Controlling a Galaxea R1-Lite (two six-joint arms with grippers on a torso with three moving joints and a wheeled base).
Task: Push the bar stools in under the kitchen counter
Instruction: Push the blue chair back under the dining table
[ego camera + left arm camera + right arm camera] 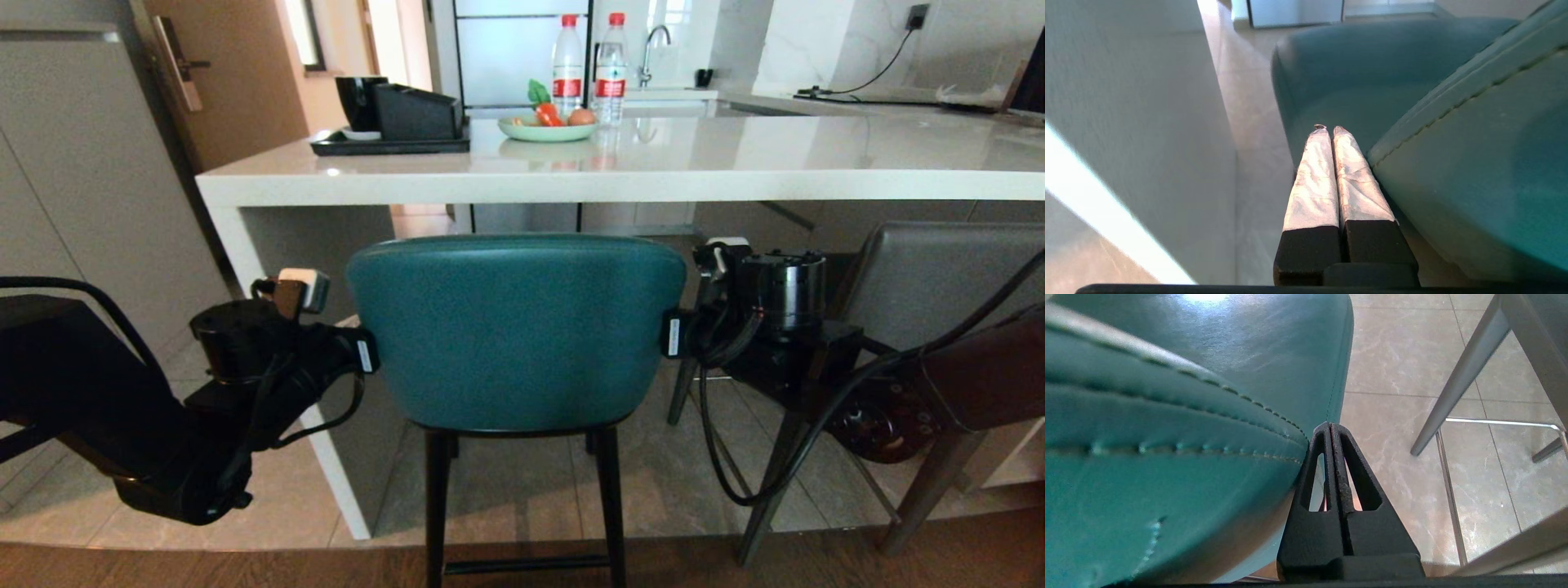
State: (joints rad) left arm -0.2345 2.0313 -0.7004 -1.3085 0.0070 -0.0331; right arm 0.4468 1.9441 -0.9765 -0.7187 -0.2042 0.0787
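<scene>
Right now the teal stool (514, 327) stands square to the bench (620, 167), its back just short of the thick white edge and its seat only partly under the slab. The left tool (1329, 130) sits against the stool's left flank, between the backrest and the bench's white end leg (245, 253); its taped fingers (1314, 179) are clenched together on nothing. The right tool (1331, 426) mirrors it on the other flank, fingers pressed tight, empty, touching the stitched edge of the back. So the arms bracket the stool rather than grip it.

The step in hand looks like a two-sided push. To do it well, both tools should bear evenly and at the same height, so the stool slides straight and does not swing toward the end leg, which is near on the left. Pressing low on the backrest, nearer the seat, would lessen the chance of tipping the thin black legs (437, 498) forward. Because the back is curved and glossy, the tools may slip off it; a slow, steady advance of the base is likely safer than a jab from the arms.

The grey stool (939, 278) waits to the right, partly under the bench, its legs close to the right arm, so that arm needs to avoid snagging them. On top, a plate (545, 129) and bottles (567, 57) stand well back from the edge.
</scene>
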